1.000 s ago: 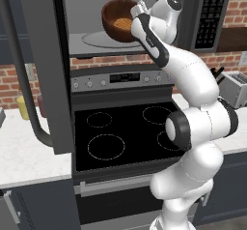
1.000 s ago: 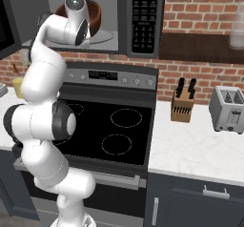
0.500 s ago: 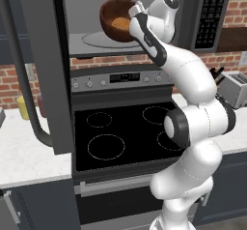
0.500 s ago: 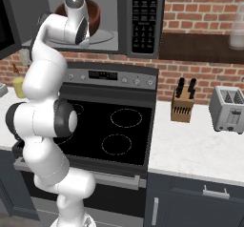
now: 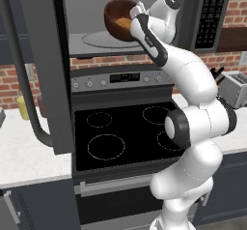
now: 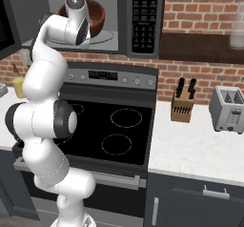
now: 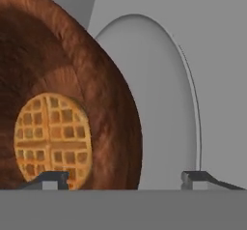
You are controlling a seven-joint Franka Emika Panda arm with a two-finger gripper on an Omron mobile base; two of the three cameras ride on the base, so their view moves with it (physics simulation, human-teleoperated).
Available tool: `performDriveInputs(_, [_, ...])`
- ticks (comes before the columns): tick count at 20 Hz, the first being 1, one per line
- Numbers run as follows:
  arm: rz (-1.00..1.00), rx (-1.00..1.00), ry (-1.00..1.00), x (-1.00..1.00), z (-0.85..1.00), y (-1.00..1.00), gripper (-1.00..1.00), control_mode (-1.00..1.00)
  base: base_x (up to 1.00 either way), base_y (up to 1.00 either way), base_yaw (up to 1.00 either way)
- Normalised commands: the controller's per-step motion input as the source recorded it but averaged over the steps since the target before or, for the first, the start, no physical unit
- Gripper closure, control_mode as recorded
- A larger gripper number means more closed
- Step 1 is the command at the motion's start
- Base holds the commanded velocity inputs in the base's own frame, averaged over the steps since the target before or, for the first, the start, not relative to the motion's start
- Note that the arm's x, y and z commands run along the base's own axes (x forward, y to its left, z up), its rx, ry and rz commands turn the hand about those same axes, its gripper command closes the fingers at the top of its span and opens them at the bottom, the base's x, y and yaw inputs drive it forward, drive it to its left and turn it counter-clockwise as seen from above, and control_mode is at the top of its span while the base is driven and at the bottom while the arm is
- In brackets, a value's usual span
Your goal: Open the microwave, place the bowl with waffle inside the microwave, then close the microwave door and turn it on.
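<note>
Now claw has sprung open, w/ bowl rim between fingers, waffle inside: drop done, door next.

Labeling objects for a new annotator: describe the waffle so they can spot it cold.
Above the black stove, find the open microwave with its grey interior. On its glass turntable sits a dark brown wooden bowl; the waffle lies inside. It is the small golden-tan disc with a grid pattern.
</note>
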Motion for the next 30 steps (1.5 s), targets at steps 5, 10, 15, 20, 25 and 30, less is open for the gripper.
performDriveInputs(5, [0.01,0.0,-0.1,-0.02,0.0,0.0,-1.0,-1.0,0.0,0.0,0.0])
performDriveInputs(10, [0.01,0.0,-0.32,-0.2,0.19,0.0,-1.0,-1.0,0.0,0.0,0.0])
performDriveInputs(15, [0.0,0.03,-0.26,-0.63,0.2,-0.02,-1.0,-1.0,0.0,0.0,0.0])
performDriveInputs(20, [0.0,0.05,-0.09,-0.99,0.1,-0.12,-1.0,-1.0,0.0,0.0,0.0])
performDriveInputs(25, [0.0,0.0,-0.06,-1.0,0.25,-0.23,-1.0,-1.0,0.0,0.0,0.0])
performDriveInputs(30, [0.03,-0.01,0.01,-1.0,0.11,-0.13,-1.0,-1.0,0.0,0.0,0.0])
